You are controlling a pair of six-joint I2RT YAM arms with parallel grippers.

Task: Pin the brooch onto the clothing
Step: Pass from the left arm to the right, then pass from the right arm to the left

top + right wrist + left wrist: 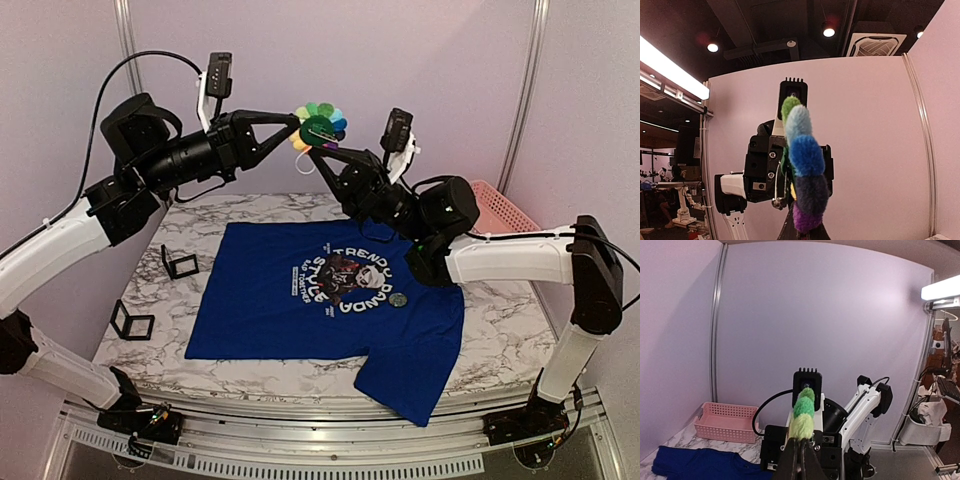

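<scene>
1. Brooch (319, 125): a flower of coloured felt petals, held in the air above the far edge of the table (250, 375), between the two arms and well clear of the T-shirt.
2. Left claw (301, 128): reaches in from the left, its fingers pressed together on the yellow side of the brooch. In the left wrist view the brooch (802, 412) stands edge-on (yellow petal nearest, green beyond), rising straight out of the closed left claw (801, 452).
3. Right claw (319, 148): comes up from below and to the right, pinching the lower edge of the brooch. In the right wrist view the brooch (802, 165) is again edge-on (purple and dark petals lowest, then blue, pale blue and green), seated in the tips of the right claw (802, 234).
4. T-shirt (290, 315): royal blue, spread flat on the marble table with its chest print facing up; one sleeve hangs toward the near right edge.
5. Grey disc (398, 299): lies on the T-shirt, just right of the print.
6. Two black frame cubes (180, 262) (132, 321): on the table, left of the T-shirt.
7. Pink basket (497, 205): at the far right corner, partly behind the right arm.
</scene>
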